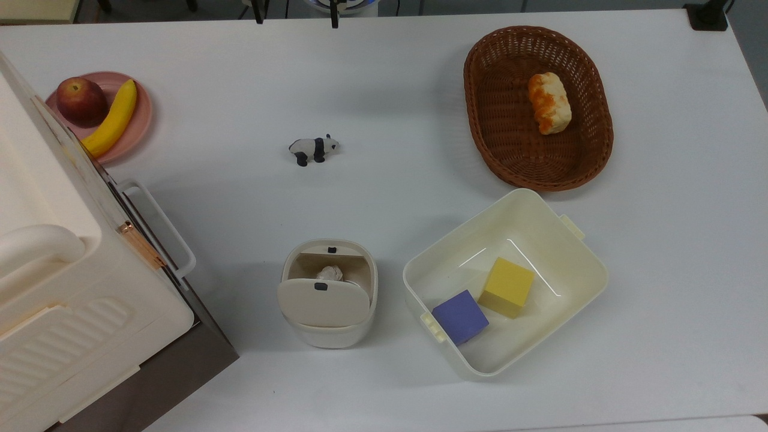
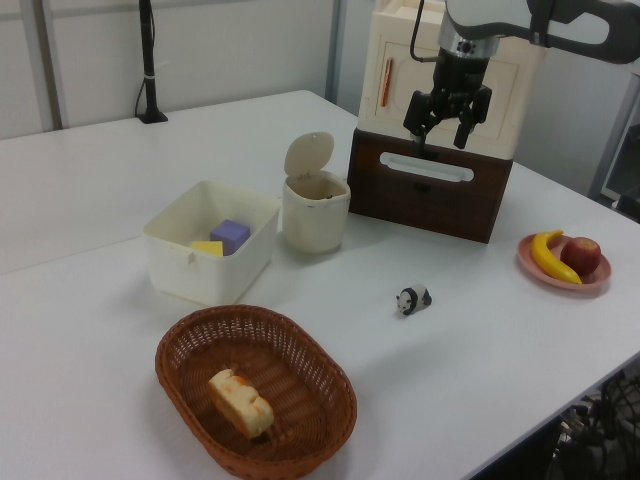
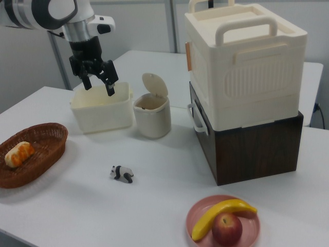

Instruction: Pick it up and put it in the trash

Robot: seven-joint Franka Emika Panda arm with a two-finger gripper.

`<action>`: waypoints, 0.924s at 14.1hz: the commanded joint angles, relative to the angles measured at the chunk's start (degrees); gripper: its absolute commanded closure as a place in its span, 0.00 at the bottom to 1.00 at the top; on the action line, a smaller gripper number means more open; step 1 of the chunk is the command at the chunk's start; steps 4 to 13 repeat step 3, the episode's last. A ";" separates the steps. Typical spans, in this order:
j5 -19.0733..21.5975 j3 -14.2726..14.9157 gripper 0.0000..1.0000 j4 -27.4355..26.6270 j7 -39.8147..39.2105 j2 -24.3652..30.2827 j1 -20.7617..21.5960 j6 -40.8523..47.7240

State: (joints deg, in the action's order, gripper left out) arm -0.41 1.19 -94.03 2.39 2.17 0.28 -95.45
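I see the paper ball point(image 1: 329, 273) half hidden inside the bin point(image 1: 329, 336); my gripper point(image 2: 444, 119) hangs spread and empty, well above.

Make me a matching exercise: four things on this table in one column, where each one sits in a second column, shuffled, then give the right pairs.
Things
1. paper ball
2. bread
3. banana
4. yellow cube

Places
A. on the pink plate, beside the apple
B. inside the trash bin, under its raised flap
C. in the cream tub, next to the purple cube
D. in the brown wicker basket

Pairs: 1-B, 2-D, 3-A, 4-C
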 commanded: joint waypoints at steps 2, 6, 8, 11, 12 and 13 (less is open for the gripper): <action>1.46 1.28 0.00 -1.68 -1.33 1.52 1.12 0.44; 1.46 1.28 0.00 -1.68 -1.33 1.61 1.04 0.44; 1.46 1.28 0.00 -1.68 -1.33 1.61 1.04 0.44; 1.46 1.28 0.00 -1.68 -1.33 1.61 1.04 0.44; 1.46 1.28 0.00 -1.68 -1.33 1.61 1.04 0.44; 1.46 1.28 0.00 -1.68 -1.33 1.61 1.04 0.44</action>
